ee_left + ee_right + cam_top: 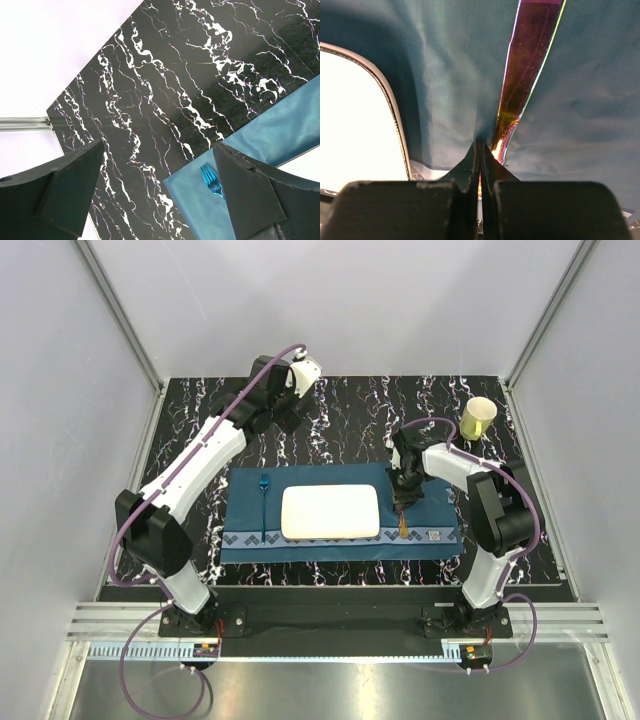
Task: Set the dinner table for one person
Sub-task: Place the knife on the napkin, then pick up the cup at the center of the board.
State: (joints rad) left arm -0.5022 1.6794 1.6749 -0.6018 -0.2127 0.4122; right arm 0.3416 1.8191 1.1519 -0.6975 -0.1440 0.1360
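The dinner table [330, 410] is black with white veins and also shows in the left wrist view [175, 75]. A teal placemat [240, 530] lies on it with a white rectangular plate [330, 512] in the middle and a blue fork [264, 502] to the plate's left. My right gripper [404, 496] is down on the mat right of the plate, shut [481, 146] on one end of an iridescent gold-purple utensil [530, 60] that lies on the mat [403, 525]. My left gripper [297, 375] is open and empty, raised over the table's far left [159, 150].
A pale yellow cup [477, 420] stands at the far right of the table. White walls and metal posts close in the back and sides. The plate's rim [355, 125] is just left of my right fingers. The fork's tines [212, 181] show near my left gripper's right finger.
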